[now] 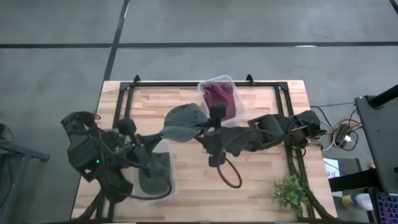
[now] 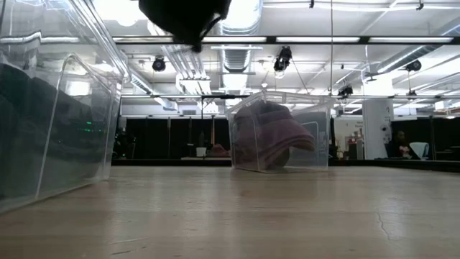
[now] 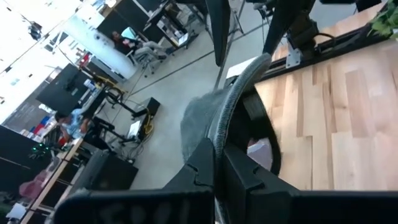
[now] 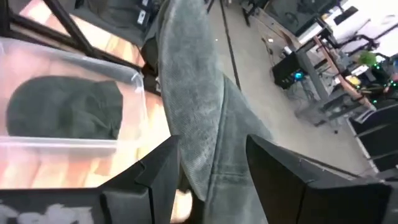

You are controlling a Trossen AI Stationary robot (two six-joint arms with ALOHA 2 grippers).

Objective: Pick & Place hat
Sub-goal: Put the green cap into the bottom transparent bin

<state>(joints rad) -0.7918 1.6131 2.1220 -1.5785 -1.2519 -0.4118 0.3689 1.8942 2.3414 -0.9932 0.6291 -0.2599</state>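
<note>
high view shows the wooden table (image 1: 261, 180) with two clear bins: one (image 1: 155, 177) holding a grey hat, one (image 1: 221, 96) holding a maroon hat. between them a grey cap (image 1: 182, 121) hangs above the table, pinched by the left gripper (image 1: 163, 134); the right gripper (image 1: 200, 134) has its fingers (image 4: 283, 171) spread around the cap.

A grey cap (image 1: 183, 123) of soft fabric, with a stiff curved brim, is held up off the worktop near its middle, hanging crumpled. A maroon hat (image 1: 219, 99) is seen lying inside a clear bin at the far edge.
</note>
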